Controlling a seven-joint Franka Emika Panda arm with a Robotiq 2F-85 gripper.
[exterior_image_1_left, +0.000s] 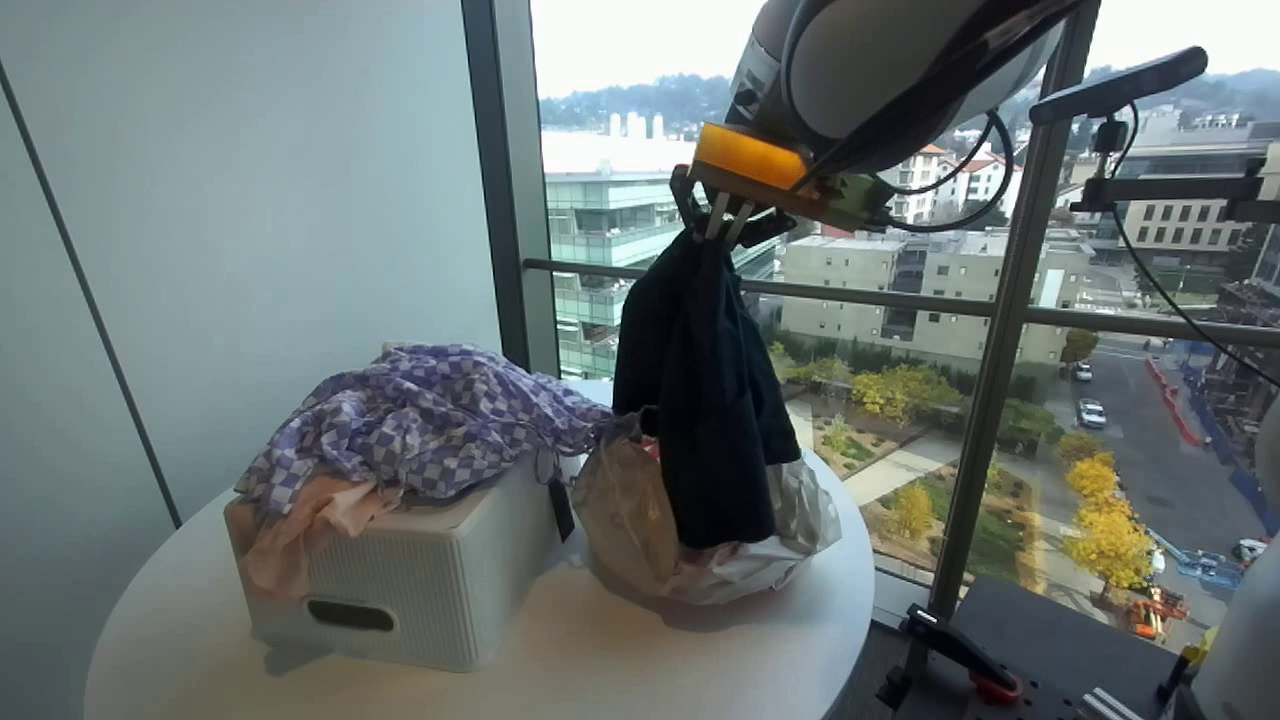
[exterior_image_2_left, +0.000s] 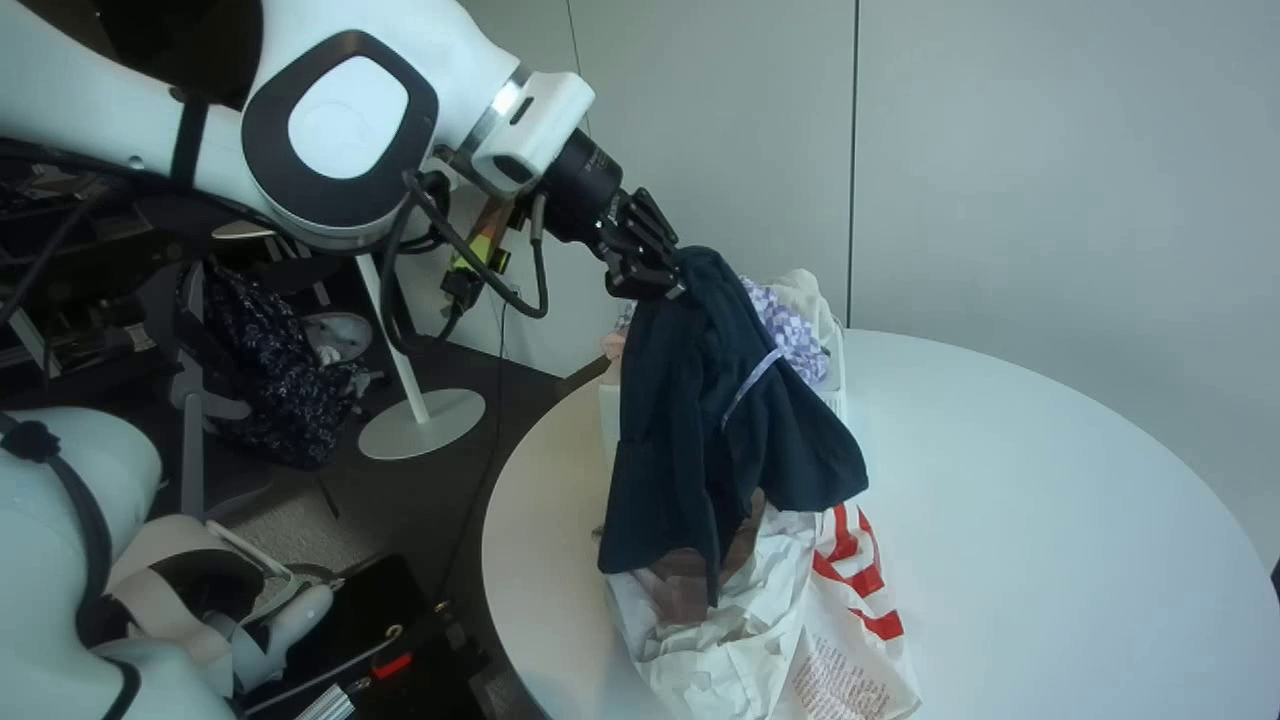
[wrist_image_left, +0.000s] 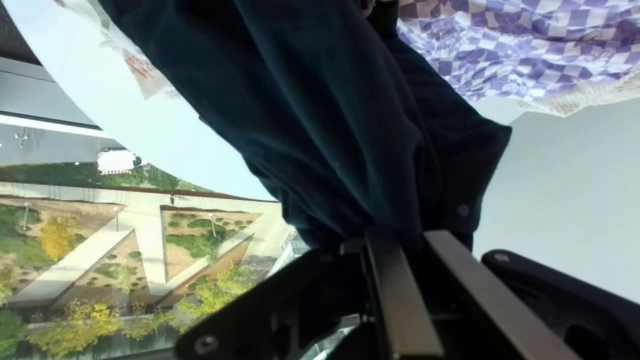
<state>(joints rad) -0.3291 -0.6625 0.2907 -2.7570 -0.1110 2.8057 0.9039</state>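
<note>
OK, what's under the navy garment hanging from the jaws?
Under the navy garment, a crumpled plastic bag with red print sits on the white table, partly visible in both exterior views. The garment covers part of the bag, so any contents can't be made out.

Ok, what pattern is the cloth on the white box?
Cloth: purple and white checks, clearest in wrist view.

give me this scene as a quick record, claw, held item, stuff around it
claw: the claw is shut on a navy garment
garment: gripped at its top, hanging in loose folds; contact with the bag unclear
bag: crumpled plastic bag with red print
box: white ribbed box with a handle slot
cloths: purple-and-white checkered cloth heaped on the box, peach cloth draping over its edge
support: round white table under bag and box
</note>
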